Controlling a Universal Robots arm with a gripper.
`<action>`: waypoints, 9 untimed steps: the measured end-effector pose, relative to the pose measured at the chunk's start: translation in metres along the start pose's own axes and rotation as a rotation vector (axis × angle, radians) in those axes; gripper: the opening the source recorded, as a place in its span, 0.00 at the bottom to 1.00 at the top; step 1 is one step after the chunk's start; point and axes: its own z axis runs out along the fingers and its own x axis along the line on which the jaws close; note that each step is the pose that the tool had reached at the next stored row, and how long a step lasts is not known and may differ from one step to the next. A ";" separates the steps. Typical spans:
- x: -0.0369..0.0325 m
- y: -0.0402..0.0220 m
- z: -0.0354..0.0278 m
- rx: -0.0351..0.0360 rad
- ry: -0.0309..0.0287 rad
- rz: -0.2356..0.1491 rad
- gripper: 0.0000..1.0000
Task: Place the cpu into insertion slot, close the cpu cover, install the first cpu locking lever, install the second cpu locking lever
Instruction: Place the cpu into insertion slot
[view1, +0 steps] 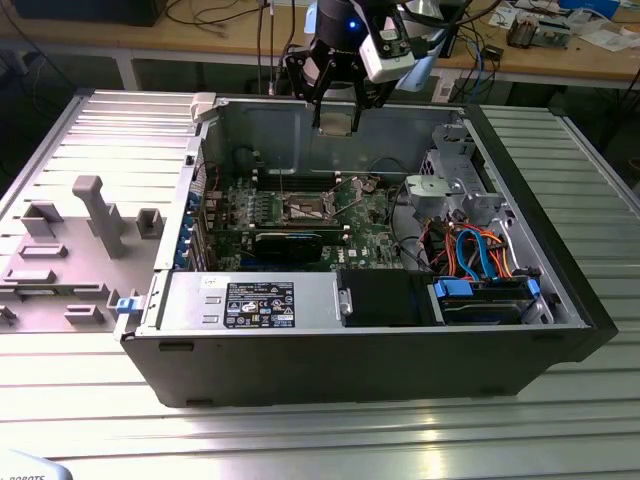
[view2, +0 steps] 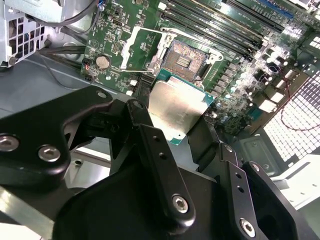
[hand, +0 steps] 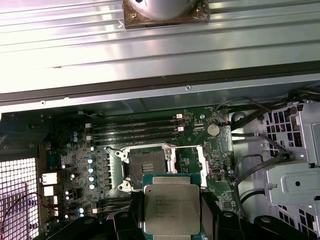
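Observation:
My gripper (view1: 338, 116) hangs above the open computer case, shut on the cpu (view2: 175, 107), a flat square chip with a silvery top held level between the black fingers (view2: 152, 150). In the first wrist view the cpu (hand: 171, 207) sits just short of the insertion slot (hand: 145, 167). The insertion slot (view2: 186, 60) lies bare on the green motherboard, its dark contact field exposed. The cpu cover (view2: 129, 50) stands swung open beside the slot, and it appears as a thin metal plate (hand: 204, 167) in the first wrist view. In the exterior view the insertion slot (view1: 308, 210) lies below and slightly left of the gripper.
Long memory slots (hand: 135, 131) run beside the socket. A black card (view1: 288, 243) stands in front of it. A metal drive cage (view1: 455, 190) with blue and orange cables (view1: 475, 250) fills the case's right side. The case walls (view1: 280, 130) ring the board. A grey fixture tray (view1: 70, 250) lies at the exterior view's left.

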 end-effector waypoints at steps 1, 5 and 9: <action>0.0000 0.0000 0.0000 0.0000 -0.0001 0.001 0.55; 0.0000 0.0000 0.0000 -0.0001 -0.0007 0.008 0.55; 0.0000 0.0000 0.0000 -0.0003 -0.0013 0.014 0.55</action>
